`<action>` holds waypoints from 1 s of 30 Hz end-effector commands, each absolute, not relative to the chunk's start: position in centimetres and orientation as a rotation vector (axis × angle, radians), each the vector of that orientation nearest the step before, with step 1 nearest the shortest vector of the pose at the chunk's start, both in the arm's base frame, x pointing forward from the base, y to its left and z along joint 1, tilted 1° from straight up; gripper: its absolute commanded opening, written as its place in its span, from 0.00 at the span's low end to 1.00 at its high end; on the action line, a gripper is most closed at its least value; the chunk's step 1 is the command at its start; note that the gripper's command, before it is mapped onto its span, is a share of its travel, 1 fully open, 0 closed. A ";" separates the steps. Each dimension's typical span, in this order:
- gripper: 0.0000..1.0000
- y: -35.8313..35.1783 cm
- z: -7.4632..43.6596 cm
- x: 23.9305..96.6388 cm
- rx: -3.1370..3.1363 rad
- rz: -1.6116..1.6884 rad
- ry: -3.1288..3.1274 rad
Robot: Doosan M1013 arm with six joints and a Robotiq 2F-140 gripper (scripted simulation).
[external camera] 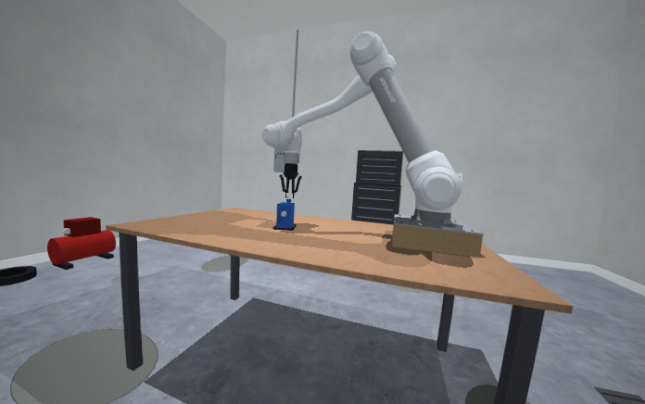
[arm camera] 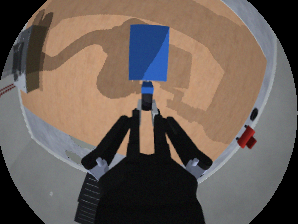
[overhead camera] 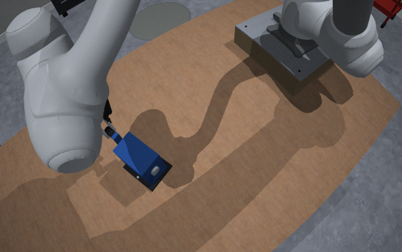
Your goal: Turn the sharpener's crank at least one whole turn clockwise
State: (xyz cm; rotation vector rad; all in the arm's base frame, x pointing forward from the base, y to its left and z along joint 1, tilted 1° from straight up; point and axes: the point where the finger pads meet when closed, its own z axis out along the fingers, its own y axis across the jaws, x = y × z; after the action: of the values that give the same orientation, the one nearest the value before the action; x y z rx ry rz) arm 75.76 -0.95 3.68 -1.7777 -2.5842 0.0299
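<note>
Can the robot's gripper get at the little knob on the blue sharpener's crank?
Yes, it looks so. The gripper is already shut on the knob at the top of the crank, reaching down from above the sharpener, with nothing between them.

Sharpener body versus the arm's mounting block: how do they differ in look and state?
The sharpener is small and bright blue; the mounting block is larger, grey-topped with brown sides. The gripper is shut on the sharpener's crank knob; the block carries the arm's foot. Both are boxy and sit on the table.
</note>
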 end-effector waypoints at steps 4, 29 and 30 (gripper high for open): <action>0.00 -0.9 3.7 75.8 -1.778 0.030 -2.584; 0.00 0.0 2.8 78.3 -1.778 0.030 -2.584; 0.00 0.1 2.7 78.5 -1.778 0.030 -2.584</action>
State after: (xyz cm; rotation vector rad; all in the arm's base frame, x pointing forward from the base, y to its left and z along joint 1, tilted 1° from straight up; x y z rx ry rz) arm 78.29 0.01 2.84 -1.7777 -2.5843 0.0298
